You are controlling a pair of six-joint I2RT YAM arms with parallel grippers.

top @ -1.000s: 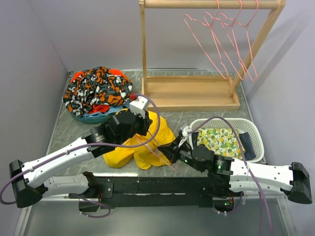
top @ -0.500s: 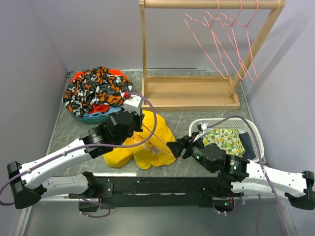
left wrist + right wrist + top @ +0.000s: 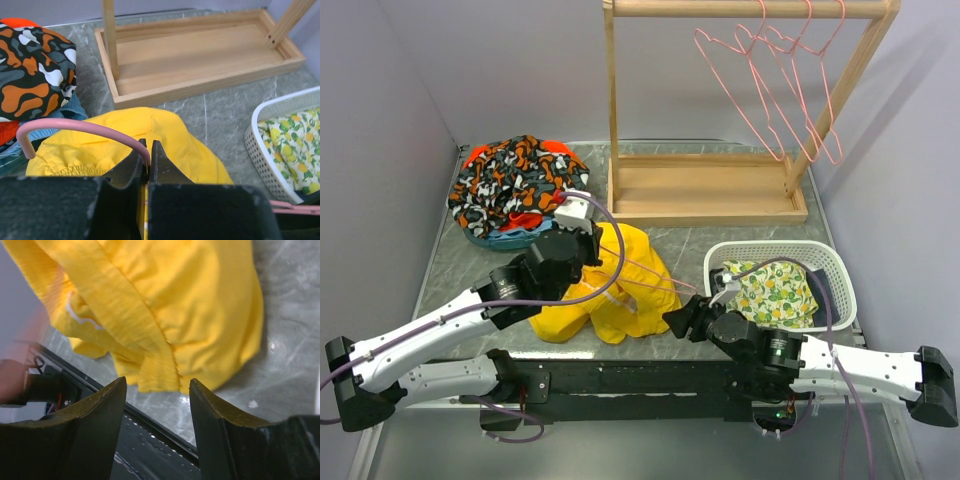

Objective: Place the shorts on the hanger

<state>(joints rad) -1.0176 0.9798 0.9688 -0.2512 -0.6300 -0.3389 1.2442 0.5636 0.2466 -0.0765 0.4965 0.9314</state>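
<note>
From above, the shorts (image 3: 620,290) lie crumpled on the grey table (image 3: 470,265) just in front of the arm bases, between the two arms. The left gripper (image 3: 590,248) hangs over their rear edge, and thin pink wires of the hanger (image 3: 645,268) run from it across the yellow fabric towards the right gripper (image 3: 678,320), which sits low at the shorts' right edge. Behind stand a wooden rack (image 3: 705,190) with more hangers (image 3: 775,80), a patterned garment pile (image 3: 515,185) at left, and a white basket (image 3: 845,270) holding a lemon-print cloth (image 3: 775,290) at right. In the left wrist view, the left gripper (image 3: 149,160) is clamped on the hanger (image 3: 85,127), whose hook arches up and leftwards from the closed fingers above the shorts (image 3: 170,135). In the right wrist view, the right gripper (image 3: 157,385) has its fingers (image 3: 95,415) spread apart and empty, pointing at the shorts' (image 3: 165,300) ribbed hem, which lies on the table (image 3: 285,340).
</note>
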